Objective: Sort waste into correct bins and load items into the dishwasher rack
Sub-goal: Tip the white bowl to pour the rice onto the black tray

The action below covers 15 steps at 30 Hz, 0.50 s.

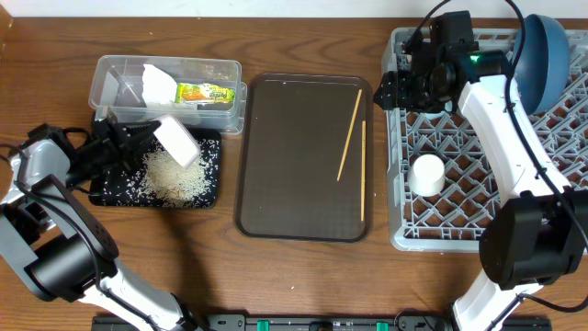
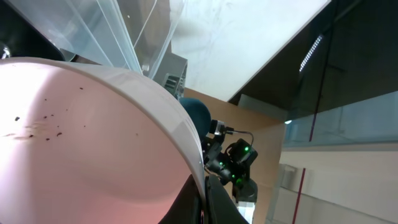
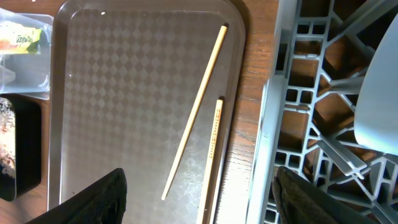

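White bowl (image 2: 93, 143) pinched by left jaws above black tray (image 1: 208, 164); right jaws spread

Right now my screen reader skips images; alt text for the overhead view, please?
The left gripper holds a white bowl tilted over the black tray of rice scraps. Two chopsticks lie on the brown tray; the open right gripper hovers by the grey rack.
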Tool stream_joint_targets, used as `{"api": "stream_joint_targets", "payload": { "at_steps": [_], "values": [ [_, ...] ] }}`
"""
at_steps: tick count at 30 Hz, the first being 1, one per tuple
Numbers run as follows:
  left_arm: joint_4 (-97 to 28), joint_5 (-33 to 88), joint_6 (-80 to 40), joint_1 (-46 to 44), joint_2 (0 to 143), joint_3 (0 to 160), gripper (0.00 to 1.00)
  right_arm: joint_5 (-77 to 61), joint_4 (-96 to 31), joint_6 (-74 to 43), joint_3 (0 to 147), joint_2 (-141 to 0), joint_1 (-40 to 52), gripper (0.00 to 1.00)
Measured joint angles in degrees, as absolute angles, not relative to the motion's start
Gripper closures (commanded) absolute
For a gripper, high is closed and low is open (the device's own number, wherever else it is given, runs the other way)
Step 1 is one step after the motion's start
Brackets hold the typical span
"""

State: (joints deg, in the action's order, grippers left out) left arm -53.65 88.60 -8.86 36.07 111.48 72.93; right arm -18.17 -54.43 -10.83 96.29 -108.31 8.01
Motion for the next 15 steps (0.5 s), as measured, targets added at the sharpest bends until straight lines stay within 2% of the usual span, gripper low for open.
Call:
{"api": "stream_joint_targets", "payload": {
  "at_steps": [7,15],
  "values": [
    [-50.17,88.53,-11.84,36.12,111.48,72.86,0.94,-18.2,-54.94,-10.44,96.29,-108.31,8.01,0.27],
    [-52.14,88.55,-11.38,35.77,110.5,72.82,0.94,-18.17,-55.72,-9.52,96.29,-108.31,8.01,0.27]
  ]
}}
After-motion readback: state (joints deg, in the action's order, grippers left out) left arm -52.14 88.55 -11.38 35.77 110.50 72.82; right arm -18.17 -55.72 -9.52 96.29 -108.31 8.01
